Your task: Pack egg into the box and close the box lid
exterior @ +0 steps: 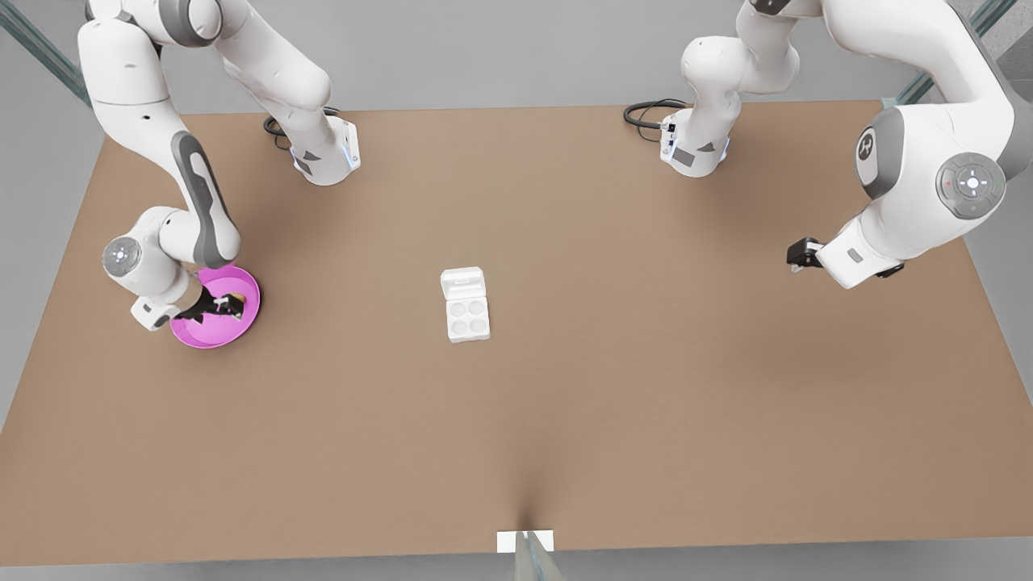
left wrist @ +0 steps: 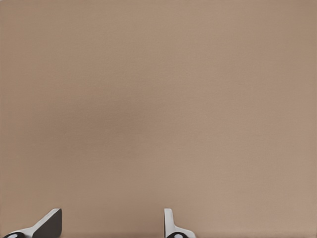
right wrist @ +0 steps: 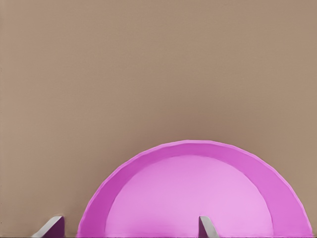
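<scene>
So we've got the right gripper down over the pink plate at the front view's left, with something tan-brown sitting right at its fingertips that looks like the egg. In the right wrist view the fingers are spread apart with the plate between and below them, and the egg can't be seen there, so we can't tell whether it's actually gripped or just lying on the plate beside the fingers.

The box sits near the middle of the brown table, well apart from the plate. Its four cups are bare and the box lid is flipped open, lying flat on the far side of the tray.

The left gripper hangs above the table at the front view's right, well away from the box, just waiting. From its wrist view we see its fingers set wide apart with nothing between them, just bare table below.
</scene>
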